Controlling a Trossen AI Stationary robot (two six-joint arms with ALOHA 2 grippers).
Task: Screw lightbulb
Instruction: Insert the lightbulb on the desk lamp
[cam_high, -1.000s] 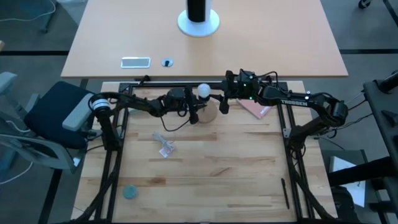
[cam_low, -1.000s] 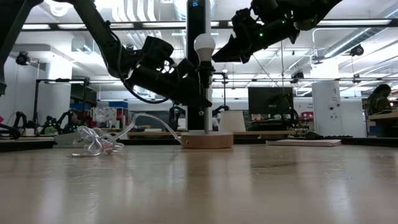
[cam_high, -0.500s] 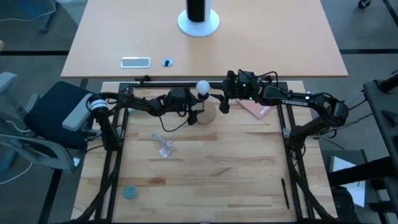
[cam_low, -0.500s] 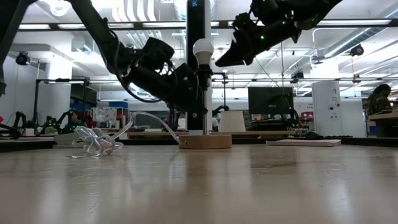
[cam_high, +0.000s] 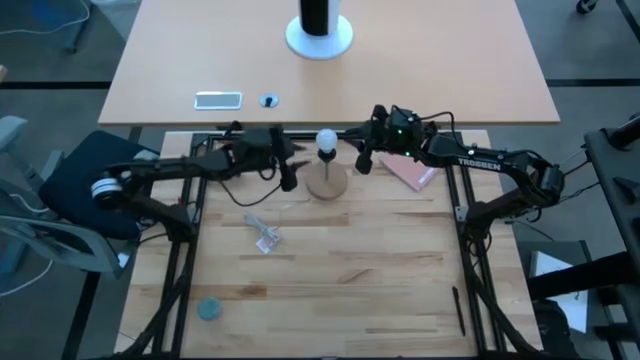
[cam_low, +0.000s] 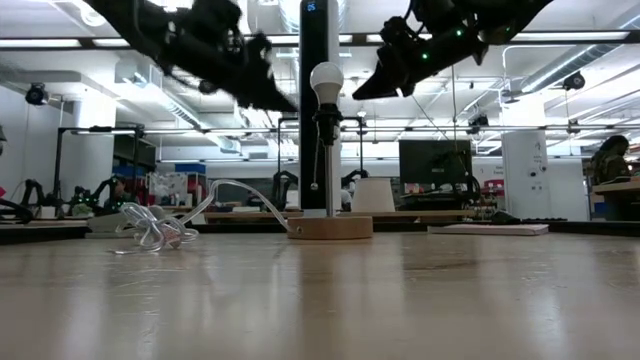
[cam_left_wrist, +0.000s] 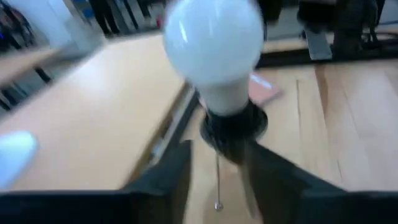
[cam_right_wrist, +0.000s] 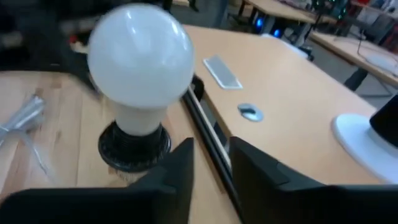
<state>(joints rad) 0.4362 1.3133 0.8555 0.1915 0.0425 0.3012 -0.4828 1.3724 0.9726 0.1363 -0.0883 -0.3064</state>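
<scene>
Lightbulb (cam_low: 326, 79) seated upright in black socket (cam_low: 326, 121), on its thin post above the round wooden base (cam_high: 326, 182).

Left gripper (cam_high: 288, 176) has let go of the post and backed off, fingers spread. Right gripper (cam_high: 362, 160) hangs just beside the frosted, smooth bulb, fingers narrowly parted, holding nothing. Looks nearly finished. Bundled clear cord runs to the base.
</scene>
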